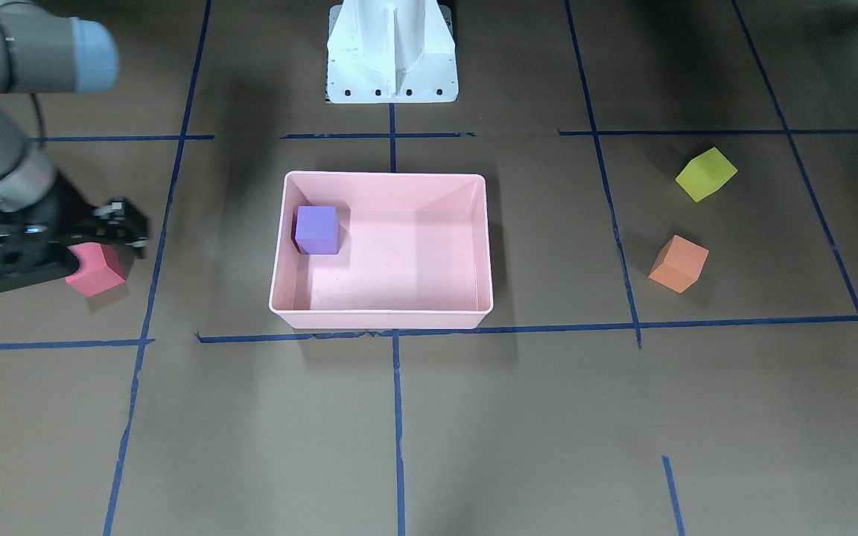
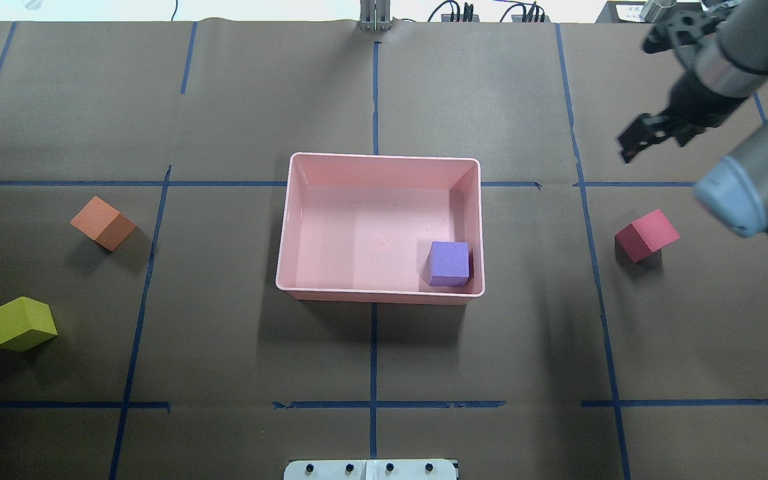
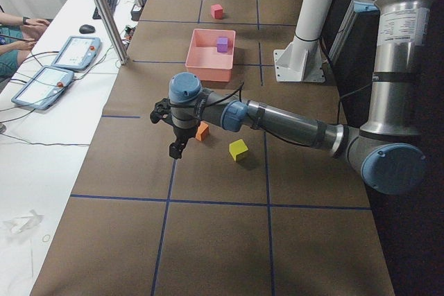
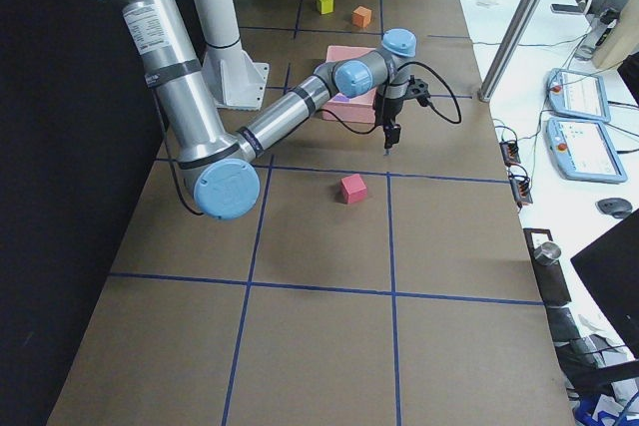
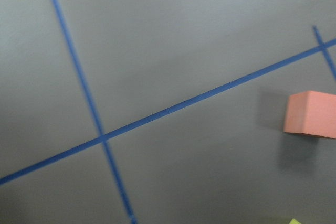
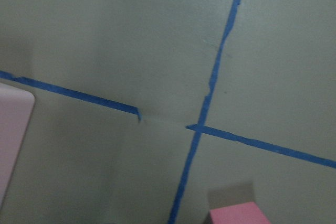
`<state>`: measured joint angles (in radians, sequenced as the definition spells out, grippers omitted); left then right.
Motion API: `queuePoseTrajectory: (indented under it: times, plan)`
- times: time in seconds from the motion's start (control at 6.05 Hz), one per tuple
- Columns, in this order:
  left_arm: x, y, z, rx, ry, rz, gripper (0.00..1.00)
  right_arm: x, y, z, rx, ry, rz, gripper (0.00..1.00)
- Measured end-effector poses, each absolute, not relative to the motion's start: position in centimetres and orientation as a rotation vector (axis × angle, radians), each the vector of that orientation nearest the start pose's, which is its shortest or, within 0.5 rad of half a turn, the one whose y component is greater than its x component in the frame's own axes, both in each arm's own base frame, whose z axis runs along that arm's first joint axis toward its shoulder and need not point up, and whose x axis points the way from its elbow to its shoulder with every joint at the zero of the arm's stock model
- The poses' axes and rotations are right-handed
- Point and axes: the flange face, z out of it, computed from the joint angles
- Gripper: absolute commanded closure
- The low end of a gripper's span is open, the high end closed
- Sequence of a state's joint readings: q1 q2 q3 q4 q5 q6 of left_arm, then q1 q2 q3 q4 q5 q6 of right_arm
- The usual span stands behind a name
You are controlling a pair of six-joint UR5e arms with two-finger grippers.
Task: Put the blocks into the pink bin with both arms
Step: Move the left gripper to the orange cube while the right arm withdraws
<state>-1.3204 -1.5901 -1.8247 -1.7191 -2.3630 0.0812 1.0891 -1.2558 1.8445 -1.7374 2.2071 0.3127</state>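
Note:
The pink bin (image 2: 379, 294) sits mid-table and holds the purple block (image 2: 449, 264) in its near right corner. The red-pink block (image 2: 647, 235) lies on the table to the bin's right. My right gripper (image 2: 651, 143) hangs above the table beyond the red-pink block, empty, and its jaws look open; in the front view it (image 1: 127, 234) overlaps that block (image 1: 97, 272). The orange block (image 2: 103, 223) and the yellow-green block (image 2: 21, 323) lie left of the bin. My left gripper (image 3: 177, 150) hovers beside the orange block (image 3: 202, 131); I cannot tell whether it is open.
Blue tape lines cross the brown table. The white pedestal base (image 1: 392, 56) stands on the near side of the bin. Tablets (image 3: 76, 52) and a metal post (image 3: 104, 15) are on the side bench. The left wrist view shows the orange block (image 5: 311, 115) at its right edge.

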Motion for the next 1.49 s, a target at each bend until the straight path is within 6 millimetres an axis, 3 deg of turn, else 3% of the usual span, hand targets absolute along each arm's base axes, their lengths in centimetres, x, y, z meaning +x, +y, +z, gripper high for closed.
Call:
queuePoseTrajectory:
  times: [0.17,0.33,0.5,0.66,0.99,1.49]
  plan:
    - [12.2,-50.8,49.1,0.336,0.839,0.588,0.0,-15.5,-54.1,42.1,0.138,-0.738,-0.35,0.0]
    - [15.7,-51.2,48.5,0.328,0.851,0.646,0.0,-10.9,-52.7,46.1,0.141,-0.735,-0.398,0.0]
    - [17.8,-52.3,48.3,0.323,0.841,0.655,0.0,-6.6,-50.9,49.8,0.144,-0.737,-0.436,0.0]
    - [20.3,-52.9,48.0,0.319,0.812,0.627,0.0,-3.6,-49.2,52.5,0.143,-0.742,-0.456,0.0]
    - [25.3,-52.7,48.6,0.33,0.792,0.561,0.0,-1.4,-47.5,54.6,0.139,-0.751,-0.463,0.0]
    - [28.6,-51.4,49.9,0.291,0.809,0.531,0.0,-1.2,-47.3,55.0,0.133,-0.753,-0.462,0.0]
